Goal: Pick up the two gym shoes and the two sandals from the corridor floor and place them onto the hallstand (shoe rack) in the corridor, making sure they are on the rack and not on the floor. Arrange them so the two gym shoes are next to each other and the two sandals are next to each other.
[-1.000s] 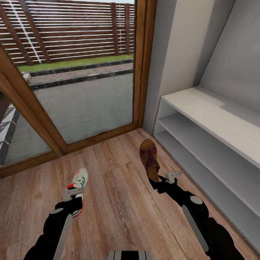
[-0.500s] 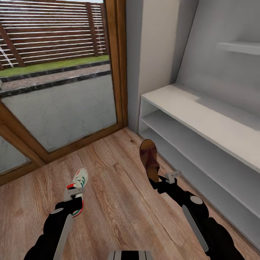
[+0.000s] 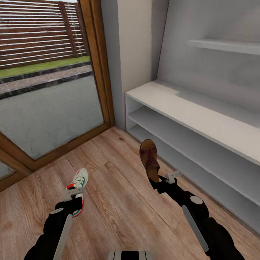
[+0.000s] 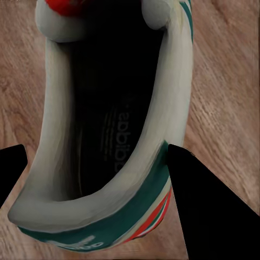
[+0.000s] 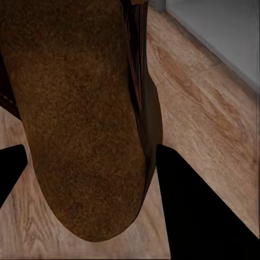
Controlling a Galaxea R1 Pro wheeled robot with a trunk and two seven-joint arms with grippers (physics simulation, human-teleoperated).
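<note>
Gym shoe (image 3: 78,187): white w/ green stripes, red-orange at tongue & heel. Held by the left gripper (image 3: 74,196) at its heel end, toe pointing fwd away from the robot, above the corridor floor (image 3: 119,202). Left wrist view: shoe (image 4: 114,135) seen from behind/above, dark opening w/ printed insole, heel collar sitting between the two black fingers (image 4: 208,211); fingers pressed in on either side of the heel, so pinching it. Wood planks show past the shoe on both sides.

Sandal (image 3: 149,159): dark reddish-brown, strap upper toward the far end. Heel end sits in the right gripper (image 3: 161,181), toe pointing fwd toward the rack's near corner. Right wrist view: tan-brown footbed (image 5: 76,124) runs out from between the dark fingers (image 5: 195,211), dark edge along one side; fingers close against the heel, gripping it. Can't tell exactly how high it sits off the floor.

Hallstand (image 3: 202,122): pale grey, just beyond & to the right of the right gripper. Flat top, two open shelves under it, one wall shelf (image 3: 224,46) higher up. Sandal toe is near the lower shelf's front edge, not touching.

Ahead-left of the left gripper: glass door (image 3: 47,104) w/ wood frame, grey paving, grass strip & slatted fence outside. Both black arms reach fwd, well apart.
</note>
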